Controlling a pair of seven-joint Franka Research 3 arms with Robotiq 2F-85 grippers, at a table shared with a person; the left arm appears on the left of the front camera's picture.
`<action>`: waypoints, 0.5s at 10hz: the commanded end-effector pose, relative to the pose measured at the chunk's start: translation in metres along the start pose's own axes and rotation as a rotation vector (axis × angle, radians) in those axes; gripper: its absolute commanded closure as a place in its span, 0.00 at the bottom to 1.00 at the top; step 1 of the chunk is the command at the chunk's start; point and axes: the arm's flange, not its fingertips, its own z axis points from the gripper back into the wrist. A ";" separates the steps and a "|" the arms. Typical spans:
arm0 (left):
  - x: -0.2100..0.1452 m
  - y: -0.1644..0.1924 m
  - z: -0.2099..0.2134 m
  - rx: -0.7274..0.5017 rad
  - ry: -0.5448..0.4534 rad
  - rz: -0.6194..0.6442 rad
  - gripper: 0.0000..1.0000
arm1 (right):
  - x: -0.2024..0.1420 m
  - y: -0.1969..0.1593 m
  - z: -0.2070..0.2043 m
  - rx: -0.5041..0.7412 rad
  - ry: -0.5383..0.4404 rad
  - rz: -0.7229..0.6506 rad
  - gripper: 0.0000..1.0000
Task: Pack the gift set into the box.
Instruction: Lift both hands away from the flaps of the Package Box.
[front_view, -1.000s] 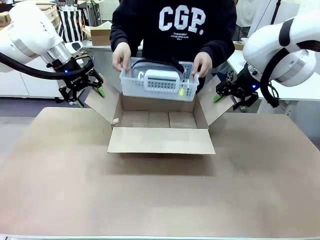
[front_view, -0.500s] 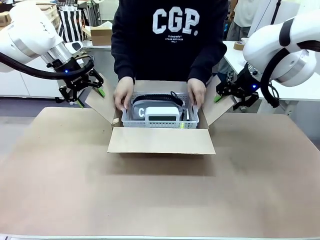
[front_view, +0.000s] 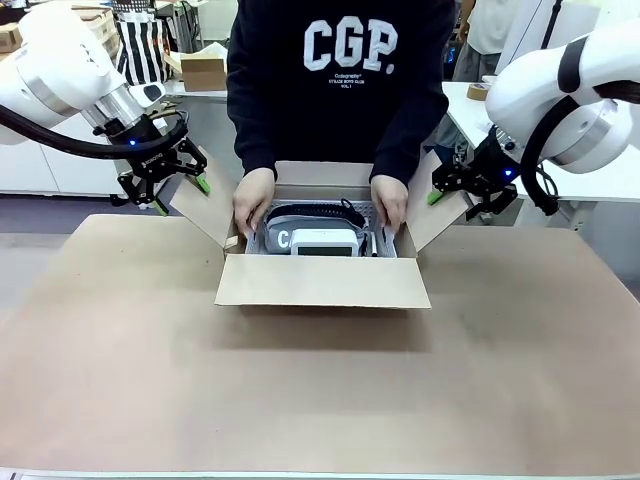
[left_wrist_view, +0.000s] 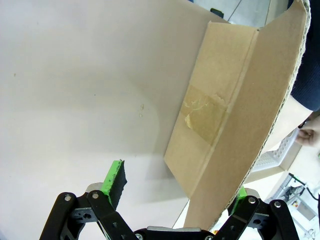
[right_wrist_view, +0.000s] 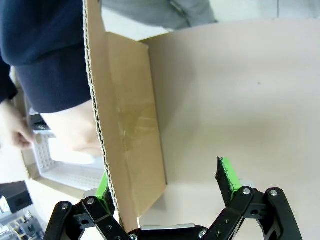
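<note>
The box (front_view: 320, 283) stands open mid-table, its side flaps spread. Down inside it sits the gift set (front_view: 322, 240), pale grey-white with a black edge, resting in a white perforated basket (front_view: 384, 240). The person's hands (front_view: 252, 200) grip the basket's two ends. My left gripper (front_view: 180, 195) is open astride the left flap (left_wrist_view: 235, 100), whose upper edge passes between its fingers (left_wrist_view: 114, 177). My right gripper (front_view: 462, 200) is open astride the right flap (right_wrist_view: 130, 125), which lies close to one finger (right_wrist_view: 102, 186). The basket (right_wrist_view: 65, 170) shows beyond that flap.
The person stands at the far edge of the brown table (front_view: 320, 400), right behind the box. Behind them are a smaller brown carton (front_view: 203, 68), a striped bag (front_view: 143, 45) and a white table with a tape roll (front_view: 478, 91).
The person has lowered the basket with the gift set from above the box down into it. Both arms have stayed where they were.
</note>
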 end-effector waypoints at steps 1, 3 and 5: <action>-0.002 0.001 0.003 0.009 -0.005 0.000 0.00 | 0.004 0.004 0.002 -0.009 0.010 -0.009 0.00; -0.002 0.001 0.003 0.009 -0.005 0.000 0.00 | 0.004 0.004 0.002 -0.009 0.010 -0.009 0.00; -0.002 0.001 0.003 0.009 -0.005 0.000 0.00 | 0.004 0.004 0.002 -0.009 0.010 -0.009 0.00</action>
